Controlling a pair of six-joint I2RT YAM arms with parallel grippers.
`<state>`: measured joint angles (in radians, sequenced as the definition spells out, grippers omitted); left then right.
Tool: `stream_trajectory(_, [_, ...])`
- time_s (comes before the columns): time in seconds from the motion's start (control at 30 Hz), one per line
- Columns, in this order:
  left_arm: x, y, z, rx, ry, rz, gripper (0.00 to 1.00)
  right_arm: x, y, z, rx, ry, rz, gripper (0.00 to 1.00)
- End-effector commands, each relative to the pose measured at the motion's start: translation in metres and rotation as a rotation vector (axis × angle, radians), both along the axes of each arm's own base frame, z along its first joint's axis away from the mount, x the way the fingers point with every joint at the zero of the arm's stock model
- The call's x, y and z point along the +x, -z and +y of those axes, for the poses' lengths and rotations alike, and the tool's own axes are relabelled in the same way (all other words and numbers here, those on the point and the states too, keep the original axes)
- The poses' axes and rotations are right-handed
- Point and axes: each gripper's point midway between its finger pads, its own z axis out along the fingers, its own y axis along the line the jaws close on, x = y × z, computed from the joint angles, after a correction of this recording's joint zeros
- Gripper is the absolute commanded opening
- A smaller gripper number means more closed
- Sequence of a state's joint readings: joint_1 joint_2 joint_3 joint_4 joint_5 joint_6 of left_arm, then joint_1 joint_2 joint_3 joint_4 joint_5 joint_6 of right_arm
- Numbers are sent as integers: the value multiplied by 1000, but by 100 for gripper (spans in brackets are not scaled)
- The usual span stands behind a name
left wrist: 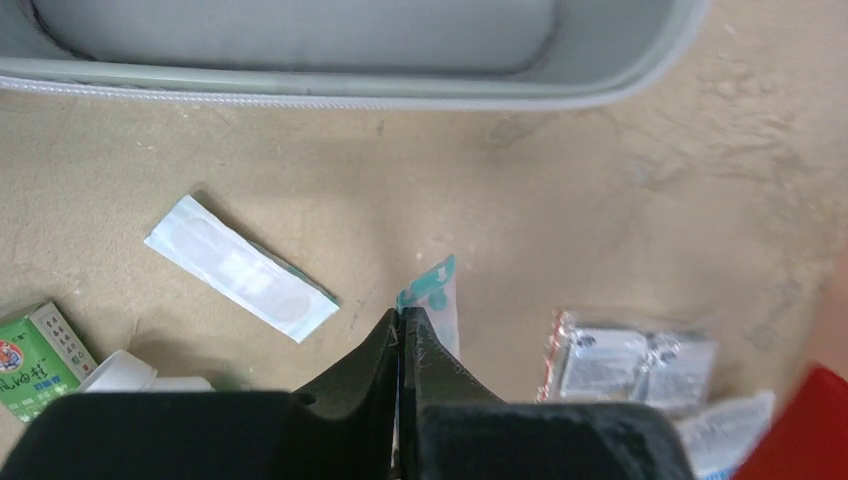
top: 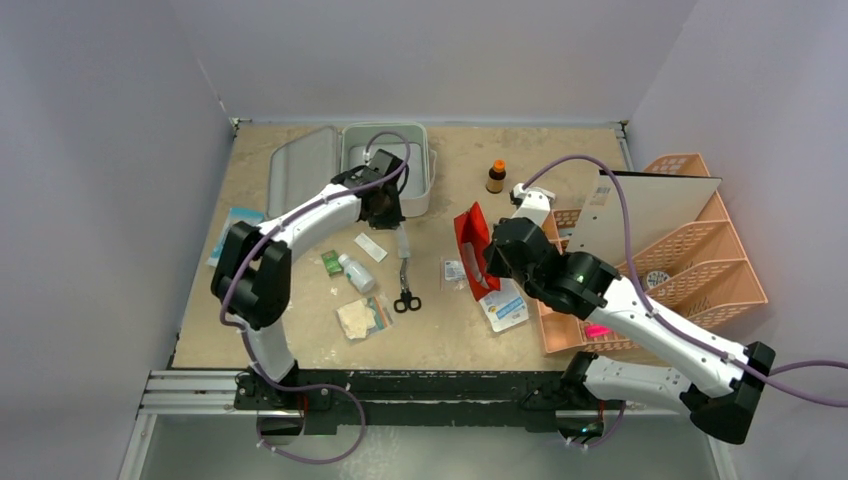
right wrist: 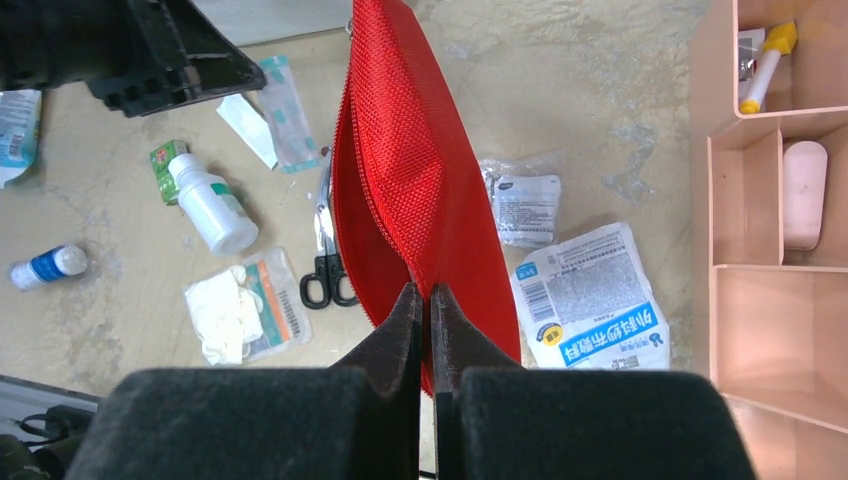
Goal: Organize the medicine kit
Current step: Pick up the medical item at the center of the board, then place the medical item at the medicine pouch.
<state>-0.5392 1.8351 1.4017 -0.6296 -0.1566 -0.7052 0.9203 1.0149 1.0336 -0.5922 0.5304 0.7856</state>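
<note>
Pinching a teal packet, our left gripper hangs just before the medicine kit, which lies spread open sideways, lid left; our right gripper clamps the red pouch.

From above and behind the bases my top camera takes in the whole table, while both wrist cameras look down close, sharing the plaster strip and green box.

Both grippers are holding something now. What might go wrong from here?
The left gripper pinches a thin packet between its shut tips; it might slip out before reaching the open kit. The right gripper holds the red pouch by one edge, with a sachet and scissors close by; swinging it might scatter them.
</note>
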Motion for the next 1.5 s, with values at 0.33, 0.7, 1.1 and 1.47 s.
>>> stream_trajectory(0.33, [-53,-86,-27,-267,232,-61,0,17,10,39,36,-1,57,0])
stream_trajectory(0.7, [-96,-144,-62,-681,270,-93,0,26,19,82,107,-46,133,0])
stream_trajectory(1.1, [-82,-111,-73,-698,222,-44,0,23,20,104,183,-79,178,0])
stream_trajectory(1.47, [-68,-79,-49,-515,101,-27,0,23,22,100,172,-74,169,0])
